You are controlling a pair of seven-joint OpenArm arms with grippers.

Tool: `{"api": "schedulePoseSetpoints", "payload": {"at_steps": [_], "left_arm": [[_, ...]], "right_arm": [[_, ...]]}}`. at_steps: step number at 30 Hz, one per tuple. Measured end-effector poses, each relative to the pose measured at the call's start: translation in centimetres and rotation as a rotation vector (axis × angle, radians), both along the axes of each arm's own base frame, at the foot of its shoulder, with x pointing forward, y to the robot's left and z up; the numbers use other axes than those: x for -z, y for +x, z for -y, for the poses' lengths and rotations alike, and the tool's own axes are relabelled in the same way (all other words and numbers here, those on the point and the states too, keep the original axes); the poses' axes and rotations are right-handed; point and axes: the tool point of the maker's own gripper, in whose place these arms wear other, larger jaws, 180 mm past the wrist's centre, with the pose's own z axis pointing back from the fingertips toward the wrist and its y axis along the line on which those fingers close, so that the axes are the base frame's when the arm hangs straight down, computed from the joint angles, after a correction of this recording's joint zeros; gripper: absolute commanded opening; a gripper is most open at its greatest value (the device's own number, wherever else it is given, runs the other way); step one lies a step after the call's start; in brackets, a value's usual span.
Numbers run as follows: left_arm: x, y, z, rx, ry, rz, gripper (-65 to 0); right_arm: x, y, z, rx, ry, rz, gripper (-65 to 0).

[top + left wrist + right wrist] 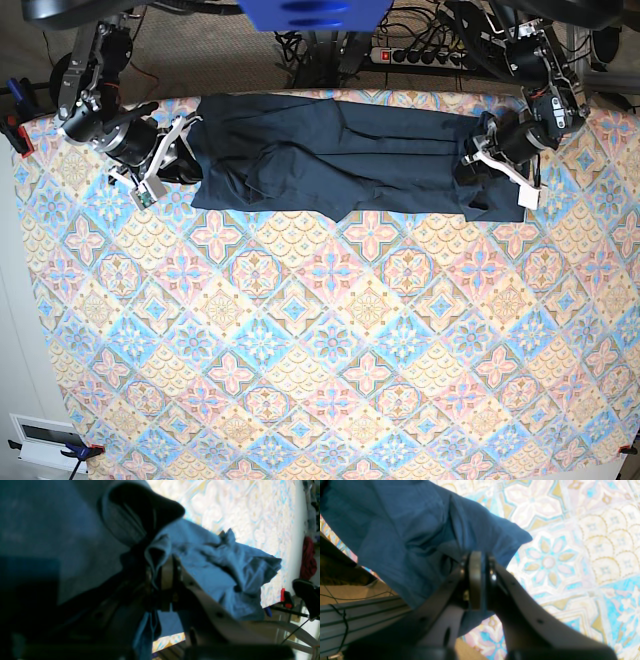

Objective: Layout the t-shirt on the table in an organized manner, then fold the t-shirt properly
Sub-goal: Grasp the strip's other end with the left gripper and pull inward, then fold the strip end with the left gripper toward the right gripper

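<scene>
T-shirt (340, 155) stretched along the table's (320, 340) far edge — left claw (478, 158) pinched tight on one end, right claw shut and empty above the other, the cloth slack and rumpled.

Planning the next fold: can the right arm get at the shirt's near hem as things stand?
Probably yes: the right hand is shut on nothing, hovering by the t-shirt's end; bare table leaves the hem open.

We see a plain dark navy-blue soft fabric t-shirt (335, 155) on a desk (320, 350) clothed in pastel blue, pink and cream diamond floral tile pattern.
</scene>
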Motion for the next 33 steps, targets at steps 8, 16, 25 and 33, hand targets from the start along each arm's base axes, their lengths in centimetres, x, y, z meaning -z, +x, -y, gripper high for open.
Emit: {"api": "schedulePoseSetpoints", "payload": {"at_steps": [8, 16, 25, 33], "left_arm": [[0.1, 0.4, 1.0, 0.023, -0.011, 0.009, -62.5], [-0.2, 1.2, 2.0, 0.040, -0.019, 0.039, -56.8], [-3.6, 1.3, 4.2, 0.129, -0.230, 0.094, -44.5], [-4.4, 1.3, 2.0, 0.156, -0.184, 0.097, -42.0]], "right_arm": [[0.1, -0.1, 0.0, 0.002, 0.000, -0.003, -62.2], [0.0, -0.1, 0.0, 0.002, 0.000, -0.002, -62.2], [0.0, 0.0, 0.0, 0.002, 0.001, 0.000, -62.2], [0.0, 0.0, 0.0, 0.002, 0.000, 0.002, -62.2]]}}
